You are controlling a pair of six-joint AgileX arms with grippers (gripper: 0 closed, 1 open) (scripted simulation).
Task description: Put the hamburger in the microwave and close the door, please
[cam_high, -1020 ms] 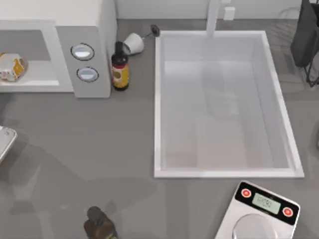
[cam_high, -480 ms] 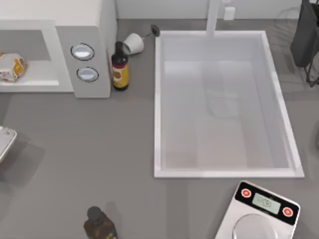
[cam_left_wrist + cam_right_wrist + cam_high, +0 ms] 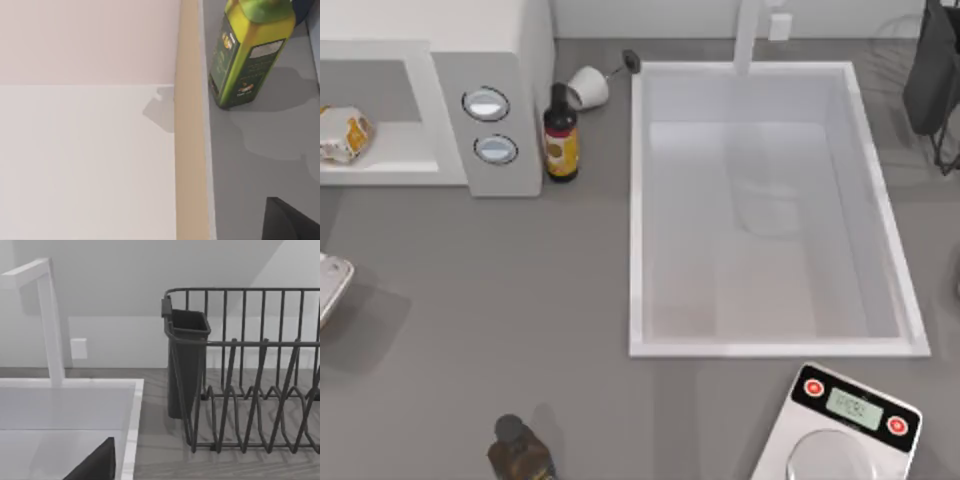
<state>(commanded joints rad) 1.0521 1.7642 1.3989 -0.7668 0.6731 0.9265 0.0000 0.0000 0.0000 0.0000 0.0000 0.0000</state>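
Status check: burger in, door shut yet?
Hamburger sits inside microwave cavity. Door swung open, at top view's left edge. Nothing blocking its swing.

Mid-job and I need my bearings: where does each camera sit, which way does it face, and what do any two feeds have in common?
Top view: above the table, looking down on the microwave with the hamburger inside, the door open, the sink and the scale.
Left wrist view: on the left arm, facing a green bottle on grey counter beside a white surface; a dark corner may be its claw.
Right wrist view: on the right arm, facing the dish rack and faucet.
Shared: top and right wrist views both show the sink, faucet and dish rack.
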